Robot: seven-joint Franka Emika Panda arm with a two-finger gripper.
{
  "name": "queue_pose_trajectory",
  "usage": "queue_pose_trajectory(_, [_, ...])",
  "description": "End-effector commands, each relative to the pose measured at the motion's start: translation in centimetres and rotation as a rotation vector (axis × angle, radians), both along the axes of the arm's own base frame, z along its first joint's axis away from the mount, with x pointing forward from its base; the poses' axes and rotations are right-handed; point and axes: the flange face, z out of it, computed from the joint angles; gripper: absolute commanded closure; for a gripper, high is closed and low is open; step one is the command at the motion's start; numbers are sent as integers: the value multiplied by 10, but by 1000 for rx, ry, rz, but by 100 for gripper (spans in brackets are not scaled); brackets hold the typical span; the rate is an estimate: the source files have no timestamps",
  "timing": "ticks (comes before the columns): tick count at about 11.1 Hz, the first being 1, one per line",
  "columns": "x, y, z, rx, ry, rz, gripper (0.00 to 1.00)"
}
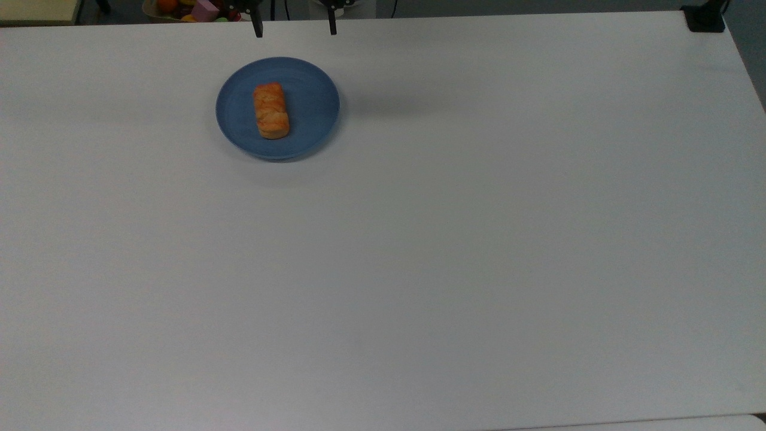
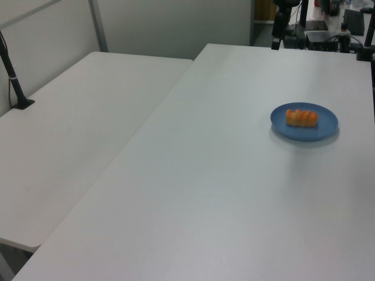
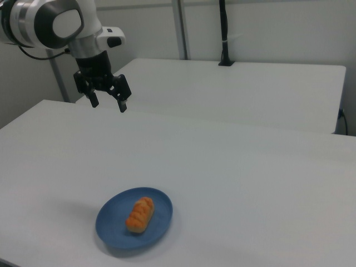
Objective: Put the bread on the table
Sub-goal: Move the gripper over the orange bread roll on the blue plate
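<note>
While the tool (image 3: pixel 107 103) hangs wide open & empty, well above the worktop (image 1: pixel 419 269), the bread (image 1: pixel 271 111) lies on the blue plate (image 1: pixel 311 126); drop straight over it, fingers astride its narrow sides.

Even, dim overhead light; soft shadows, slightly blurred, no glare.

In the top view, the black two-finger gripper (image 1: pixel 294 29) is cut by the upper edge, so just its two fingertips show. The bowl of colourful fruit-like objects (image 1: pixel 191 10) there is also cut off. In the left view, the small golden-orange bread (image 2: pixel 302 117) is blurred, its ridges unclear.
</note>
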Motion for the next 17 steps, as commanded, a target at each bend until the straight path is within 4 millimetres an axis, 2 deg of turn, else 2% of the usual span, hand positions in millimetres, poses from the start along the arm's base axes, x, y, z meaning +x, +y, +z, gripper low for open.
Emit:
queue_pose_trajectory(1, [-10,-1,1,13,12,10,0])
queue_pose_trajectory(10, [-10,-6,4,13,8,9,0])
queue_pose_trajectory(17, [-32,5,-19,6,210,43,0])
